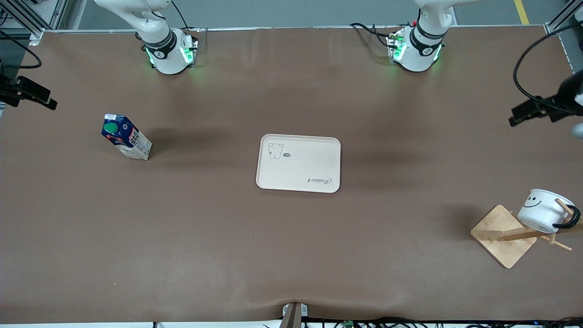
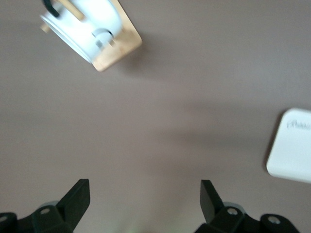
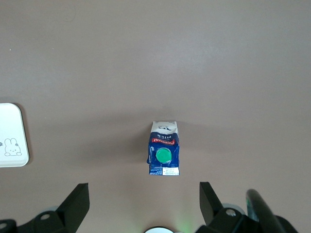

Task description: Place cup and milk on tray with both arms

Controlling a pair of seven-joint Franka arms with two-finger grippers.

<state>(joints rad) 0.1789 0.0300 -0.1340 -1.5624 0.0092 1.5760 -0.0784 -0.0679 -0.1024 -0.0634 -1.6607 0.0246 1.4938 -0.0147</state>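
Note:
The cream tray (image 1: 298, 164) lies flat at the table's middle. The milk (image 1: 125, 136) stands upright toward the right arm's end of the table. The cup (image 1: 544, 210) hangs tilted on a peg of a wooden rack toward the left arm's end. My left gripper (image 2: 145, 184) is open and empty, high over bare table. Its wrist view shows the cup (image 2: 82, 24) and a corner of the tray (image 2: 294, 145). My right gripper (image 3: 144, 185) is open and empty, high over the table close to the milk (image 3: 164, 148). The tray's edge (image 3: 12, 136) shows there too. Both grippers show in the front view.
The wooden rack has a square base (image 1: 501, 237) near the table's corner, nearer the front camera than the tray. My black grippers with cables stick in over both table ends (image 1: 27, 93) (image 1: 539, 107). The two arm bases (image 1: 171, 52) (image 1: 416, 48) stand at the table's edge.

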